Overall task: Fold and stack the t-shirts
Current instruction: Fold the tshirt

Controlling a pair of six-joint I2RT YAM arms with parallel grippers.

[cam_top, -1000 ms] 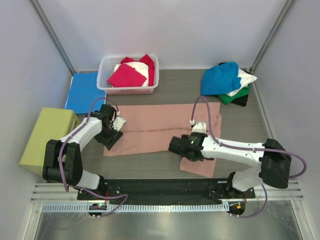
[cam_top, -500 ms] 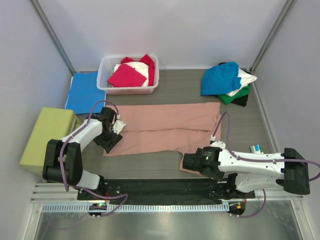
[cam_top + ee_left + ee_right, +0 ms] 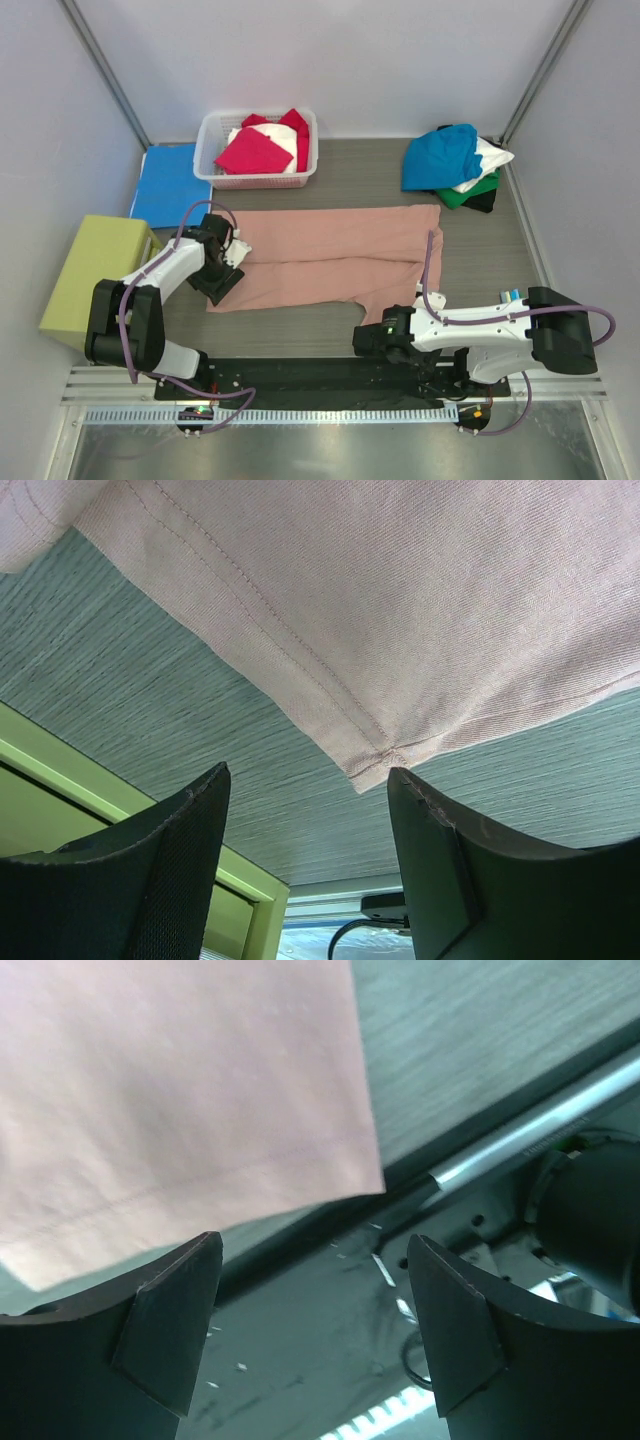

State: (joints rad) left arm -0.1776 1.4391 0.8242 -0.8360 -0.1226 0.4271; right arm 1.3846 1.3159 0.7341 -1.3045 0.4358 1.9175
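Both stood open and empty. The left tool [image 3: 308, 780] hovered at the left corner of the dusty-pink t-shirt [image 3: 330, 255], the right tool [image 3: 315, 1245] at its near right edge.

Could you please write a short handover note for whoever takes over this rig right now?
Left gripper: open, empty, at the pink shirt's near left corner.
Right gripper: open, empty, at its near right edge.
Other shirts: some in the basket, a heap at the far right.
Done: pink shirt laid flat, seemingly partly folded.
Left: finish folding it, then fold and stack the rest.
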